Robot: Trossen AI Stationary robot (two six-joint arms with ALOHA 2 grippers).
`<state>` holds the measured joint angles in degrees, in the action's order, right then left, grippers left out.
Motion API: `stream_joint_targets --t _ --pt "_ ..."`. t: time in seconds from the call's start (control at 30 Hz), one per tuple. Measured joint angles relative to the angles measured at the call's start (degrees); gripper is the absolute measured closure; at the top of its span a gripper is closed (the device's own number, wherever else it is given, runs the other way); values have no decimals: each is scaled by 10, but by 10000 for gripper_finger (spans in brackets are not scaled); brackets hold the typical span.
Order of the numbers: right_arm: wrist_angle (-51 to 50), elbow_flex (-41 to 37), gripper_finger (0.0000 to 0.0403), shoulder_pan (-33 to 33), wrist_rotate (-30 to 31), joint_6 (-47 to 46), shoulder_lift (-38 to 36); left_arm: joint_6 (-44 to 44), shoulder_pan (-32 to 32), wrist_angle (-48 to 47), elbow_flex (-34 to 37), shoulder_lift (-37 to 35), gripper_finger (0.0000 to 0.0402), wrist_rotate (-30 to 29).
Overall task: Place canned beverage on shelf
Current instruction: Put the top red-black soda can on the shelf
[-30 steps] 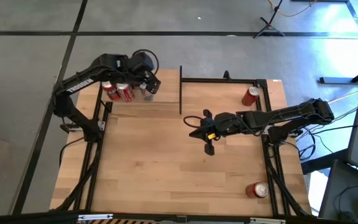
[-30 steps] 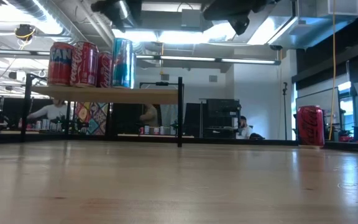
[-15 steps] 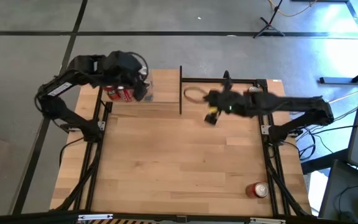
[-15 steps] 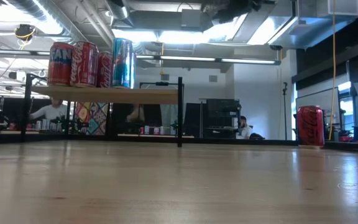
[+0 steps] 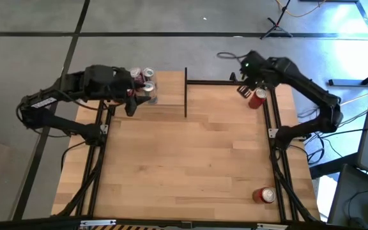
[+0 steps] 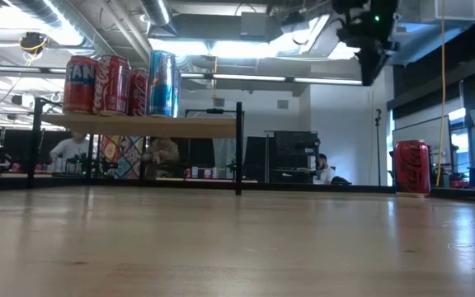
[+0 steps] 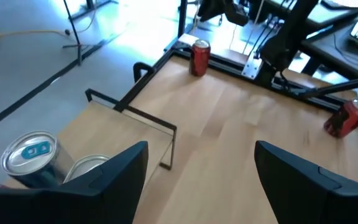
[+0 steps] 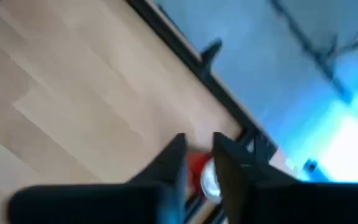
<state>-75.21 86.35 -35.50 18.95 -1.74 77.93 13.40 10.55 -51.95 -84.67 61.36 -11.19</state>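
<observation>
Several cans (image 6: 114,84) stand upright on the shelf (image 6: 143,125), a small wooden board on black posts at the table's far left. My left gripper (image 7: 201,149) hovers open beside those cans (image 5: 147,82), at the shelf's near edge, touching nothing. A red can (image 5: 257,98) stands in the far right corner. My right gripper (image 5: 243,88) hangs just above it, pointing steeply down. In the right wrist view its fingers (image 8: 174,163) stand a narrow gap apart, with the red can (image 8: 199,169) showing below and between them. Nothing is held.
Another red can (image 5: 264,194) stands near the table's near right corner. A black metal frame (image 5: 232,81) runs along the far edge, and a black post (image 5: 185,92) marks the shelf's right end. Bare wooden tabletop (image 5: 190,166) fills the middle.
My right gripper has swung from the table's middle to the far right corner, risen, and tipped down over the red can there. My left gripper has shifted only a little and is still beside the shelf's cans. The cans have kept their places.
</observation>
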Motion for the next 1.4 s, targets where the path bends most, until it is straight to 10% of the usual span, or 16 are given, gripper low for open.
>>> stream_joint_targets --t 0.47,1.4 --pt "-18 0 12 -203 -85 7 47 15 0 28 16 5 119 6" --pt "-143 0 57 -204 -40 -82 224 -5 0 27 16 5 119 64"
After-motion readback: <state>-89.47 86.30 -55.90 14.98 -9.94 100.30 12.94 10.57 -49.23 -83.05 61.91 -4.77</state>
